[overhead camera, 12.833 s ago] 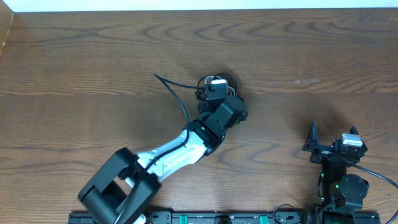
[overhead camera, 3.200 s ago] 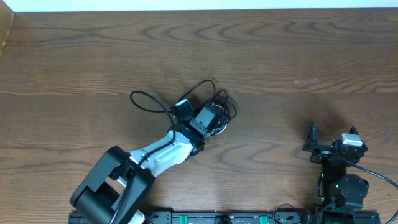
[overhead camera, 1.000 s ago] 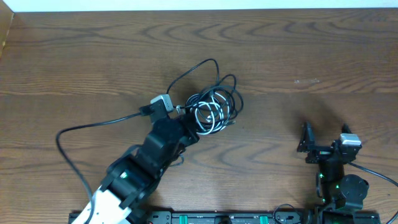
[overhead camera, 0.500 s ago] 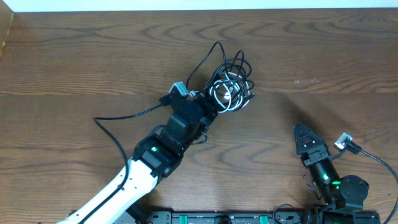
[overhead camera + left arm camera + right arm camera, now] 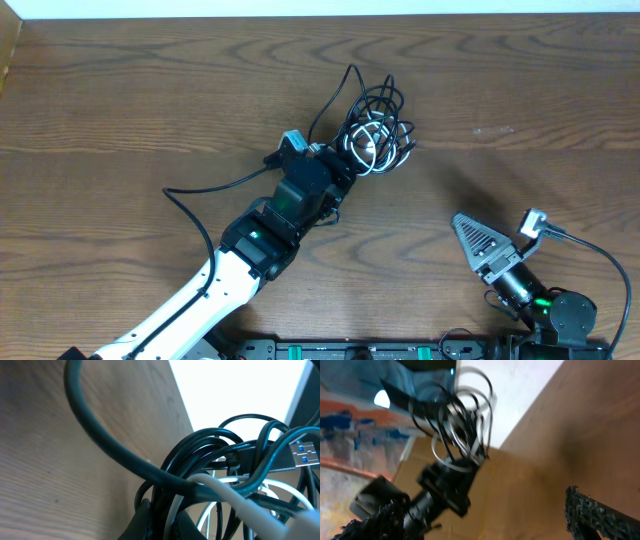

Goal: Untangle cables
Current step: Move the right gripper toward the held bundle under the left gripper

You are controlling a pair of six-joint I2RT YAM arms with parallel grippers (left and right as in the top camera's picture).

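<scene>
Overhead, the cables (image 5: pixel 376 128), a black-and-white knot, sat over the table's (image 5: pixel 120 90) far middle. The left gripper (image 5: pixel 338 165) was clamped together on the knot's near-left edge, strands crowding its wrist view. The right gripper (image 5: pixel 487 247), well apart at the near right, stood spread wide, clear of the cables.

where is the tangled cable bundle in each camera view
Overhead: the cable bundle is at upper centre, slightly right of the middle.
Left wrist: close up, filling the right and lower part of the picture.
Right wrist: blurred, upper left of centre.
Shared landmark: the wooden table, on the left in the left wrist view and on the right in the right wrist view.
</scene>
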